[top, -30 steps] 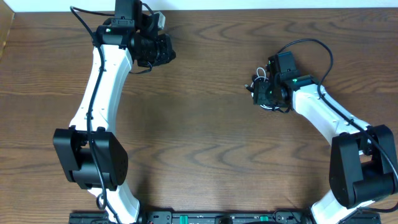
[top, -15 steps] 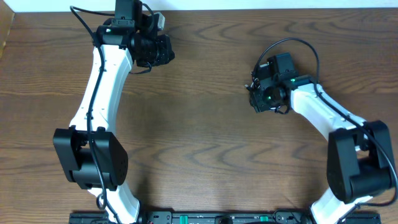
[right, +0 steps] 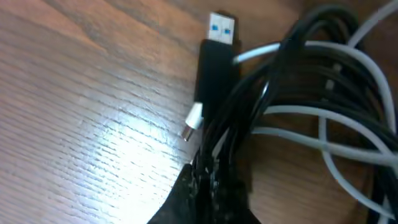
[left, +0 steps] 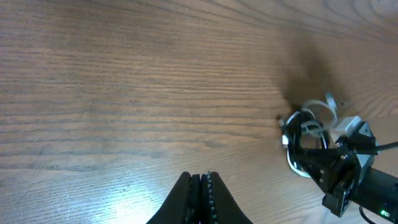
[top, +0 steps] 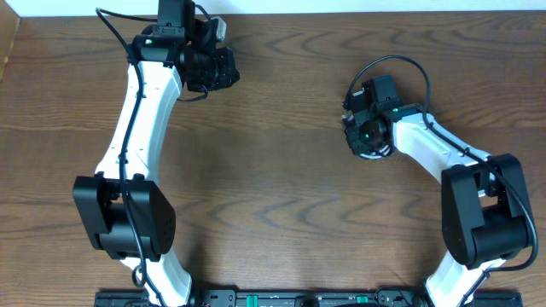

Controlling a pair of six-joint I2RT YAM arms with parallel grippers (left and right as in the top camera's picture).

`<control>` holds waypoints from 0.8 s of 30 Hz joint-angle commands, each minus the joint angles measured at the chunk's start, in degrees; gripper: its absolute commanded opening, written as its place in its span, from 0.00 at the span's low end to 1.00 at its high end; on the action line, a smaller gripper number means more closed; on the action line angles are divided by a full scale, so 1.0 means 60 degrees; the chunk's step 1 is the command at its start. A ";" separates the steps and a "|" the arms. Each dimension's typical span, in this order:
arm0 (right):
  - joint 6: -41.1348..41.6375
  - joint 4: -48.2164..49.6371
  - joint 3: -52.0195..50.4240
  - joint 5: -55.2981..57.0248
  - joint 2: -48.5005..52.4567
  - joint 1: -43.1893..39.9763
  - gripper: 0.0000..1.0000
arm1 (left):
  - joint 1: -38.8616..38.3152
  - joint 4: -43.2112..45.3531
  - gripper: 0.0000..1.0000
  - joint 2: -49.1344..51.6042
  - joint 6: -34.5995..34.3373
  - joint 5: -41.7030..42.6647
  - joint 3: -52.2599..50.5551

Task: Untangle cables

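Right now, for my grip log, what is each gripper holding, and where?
Right gripper pinches black cable beside the USB plug; left gripper shut, holds nothing.

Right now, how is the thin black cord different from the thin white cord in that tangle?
The thin black cord is dark, with a wide flat plug that is blue inside; the thin white cord is pale, with a small plug and tiny metal tip. Black cord strands run into the shut right gripper, which seems to pinch them; the white cord loops beside it. Both are bendy and tangled together on the wooden table.
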 commanded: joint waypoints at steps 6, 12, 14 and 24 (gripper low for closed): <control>0.1690 -0.1016 0.1129 -0.1508 -0.0178 0.0040 0.01 | 0.0026 -0.0022 0.08 -0.0113 0.0022 0.0361 -0.0157; 0.3399 -0.2014 0.2444 -0.3286 -0.0922 -0.0033 0.01 | 0.0026 -0.0022 0.13 -0.0113 0.0652 0.2229 -0.0157; 0.3923 -0.1996 0.2579 -0.3650 -0.1122 -0.0091 0.01 | 0.0026 -0.0025 0.25 -0.0113 0.0674 0.2605 -0.0157; 0.4386 -0.2022 0.2739 -0.4411 -0.1399 -0.0393 0.01 | 0.0015 -0.0131 0.75 -0.0113 0.0747 0.3064 -0.0157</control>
